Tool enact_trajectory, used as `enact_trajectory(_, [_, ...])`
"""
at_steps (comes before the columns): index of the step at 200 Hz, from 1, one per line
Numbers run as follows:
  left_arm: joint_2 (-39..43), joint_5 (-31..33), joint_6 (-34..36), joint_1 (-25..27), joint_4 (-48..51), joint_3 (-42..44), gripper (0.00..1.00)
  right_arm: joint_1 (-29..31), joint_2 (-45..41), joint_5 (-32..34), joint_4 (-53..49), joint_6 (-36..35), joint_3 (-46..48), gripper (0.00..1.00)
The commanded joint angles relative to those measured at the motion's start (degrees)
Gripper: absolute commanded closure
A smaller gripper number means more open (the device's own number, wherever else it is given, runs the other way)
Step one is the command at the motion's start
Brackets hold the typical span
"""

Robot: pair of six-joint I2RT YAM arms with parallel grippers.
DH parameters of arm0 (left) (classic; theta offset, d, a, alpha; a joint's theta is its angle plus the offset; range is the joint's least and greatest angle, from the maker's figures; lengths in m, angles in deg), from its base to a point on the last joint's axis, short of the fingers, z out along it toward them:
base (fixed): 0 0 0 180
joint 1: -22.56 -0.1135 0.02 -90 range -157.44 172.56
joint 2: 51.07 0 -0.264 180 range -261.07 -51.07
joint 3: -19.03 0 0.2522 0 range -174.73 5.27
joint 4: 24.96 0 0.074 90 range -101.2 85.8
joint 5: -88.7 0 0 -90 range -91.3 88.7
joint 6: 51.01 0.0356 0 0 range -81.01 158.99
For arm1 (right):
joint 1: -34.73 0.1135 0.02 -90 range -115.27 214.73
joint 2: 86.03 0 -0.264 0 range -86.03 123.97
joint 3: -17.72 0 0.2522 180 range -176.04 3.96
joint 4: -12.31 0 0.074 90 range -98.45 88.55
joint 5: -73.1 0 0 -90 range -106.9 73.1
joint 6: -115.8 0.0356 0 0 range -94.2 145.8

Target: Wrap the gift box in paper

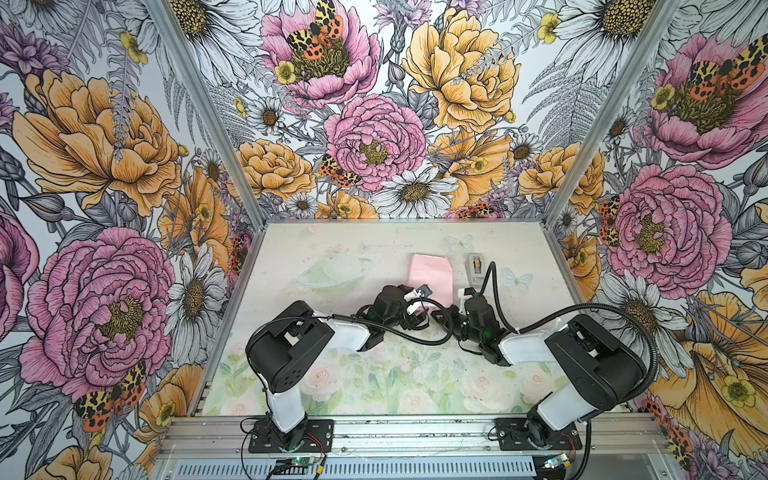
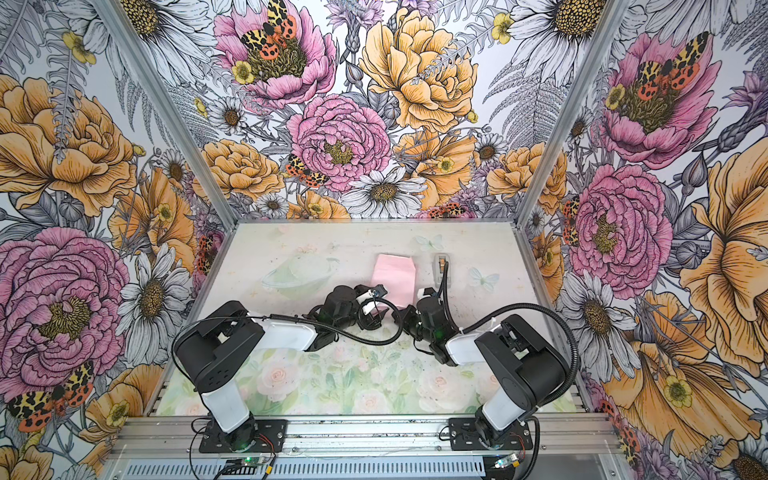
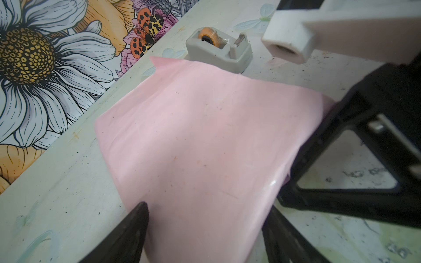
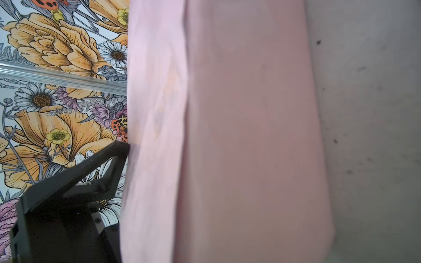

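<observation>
While our left gripper [image 3: 207,207] straddles the paper [image 3: 205,136], jaws spread, our right gripper [image 1: 442,318] has its jaws pressed together. We should draw the fold taut.

Blurred paper [image 4: 250,136] fills my right wrist view, hiding my right fingertips. In a top view its 6 o'clock end lies behind my left wrist [image 1: 388,305] and right wrist [image 1: 478,316]. The gift box is perhaps underneath.

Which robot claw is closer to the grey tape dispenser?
The right gripper: it sits just in front of the tape dispenser. The left gripper is farther away, across the pink paper.
</observation>
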State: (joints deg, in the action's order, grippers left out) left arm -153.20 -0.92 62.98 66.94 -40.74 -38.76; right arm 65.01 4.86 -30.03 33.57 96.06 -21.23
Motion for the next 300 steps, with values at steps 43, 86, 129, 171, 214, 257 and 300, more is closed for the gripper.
enact_trajectory(43, [6.0, -3.3, 2.5, -0.5, 5.0, 0.3, 0.01, -1.5, 0.1, 0.5, 0.2, -1.8, -1.0, 0.99])
enact_trajectory(86, [7.9, -5.5, 10.2, -1.9, 6.4, 1.9, 0.01, -2.0, 0.4, -0.2, 0.2, -2.1, -1.1, 1.0])
enact_trajectory(129, [6.3, -10.7, 14.3, -4.6, 10.0, 0.2, 0.01, -2.2, 0.4, -0.7, 0.1, -2.2, -1.0, 1.0])
enact_trajectory(171, [2.7, -11.9, 15.9, -5.0, 15.1, -3.9, 0.01, -2.3, 0.4, -0.8, 0.0, -2.2, -1.2, 1.0])
enact_trajectory(214, [0.5, -10.8, 16.1, -4.9, 15.6, -5.9, 0.01, -2.5, 0.4, -1.0, -0.4, -2.4, -1.3, 1.0])
enact_trajectory(257, [-1.2, -8.6, 13.8, -4.4, 15.5, -7.8, 0.05, -2.6, 0.5, -1.2, -0.5, -2.4, -1.7, 1.0])
enact_trajectory(300, [-1.6, -3.4, 11.2, -3.1, 15.2, -7.6, 0.09, -2.8, 0.5, -1.4, -0.5, -2.4, -2.1, 1.0])
